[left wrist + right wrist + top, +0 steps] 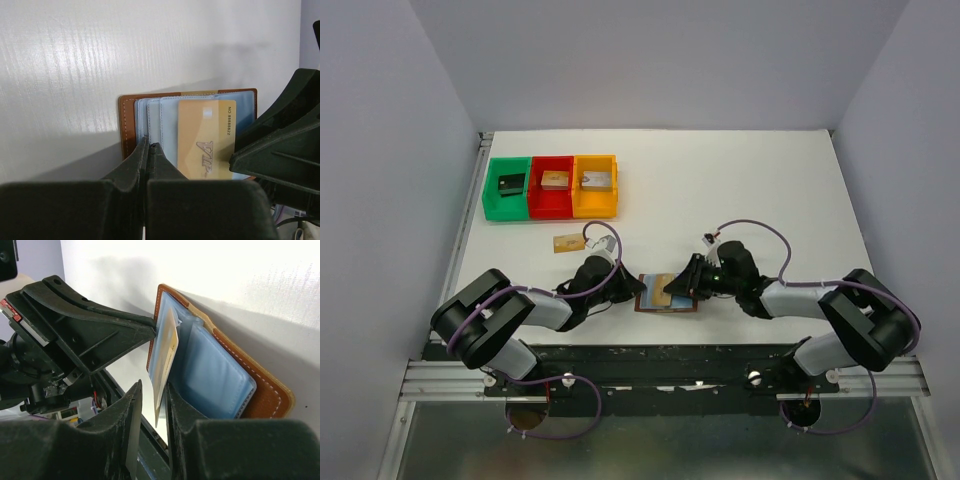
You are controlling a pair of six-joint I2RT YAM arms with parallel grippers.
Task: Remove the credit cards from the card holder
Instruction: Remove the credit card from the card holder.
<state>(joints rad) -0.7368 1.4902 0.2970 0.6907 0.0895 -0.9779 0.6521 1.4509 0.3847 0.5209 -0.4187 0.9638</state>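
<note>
The card holder (668, 293) is seen lying open on the white bench (750, 180), near its front edge and between the two arms. Its brown leather cover with pale stitching is turned down and its pale blue pockets (155, 120) are turned up.

A tan-gold card (205, 140) is shown standing partly out of one pocket. "VIP" is printed on it in slanted grey letters, and a number line beginning "NO. 8888" is set along one edge; the last digits cannot be read with certainty.

The left claw (148, 147) is closed, its fingertips pressed together with the holder's thin pocket leaves between them, and it is set against the pockets at the holder's left side. The right claw (154, 386) is held partly open. The free end of the card is placed between its fingers (131, 405), and a gap is visible on at least one side, so a firm grip is not shown.

A second tan-gold card (567, 243) is found flat on the bench beyond the left claw. Its dark marks are too small to be read.
</note>
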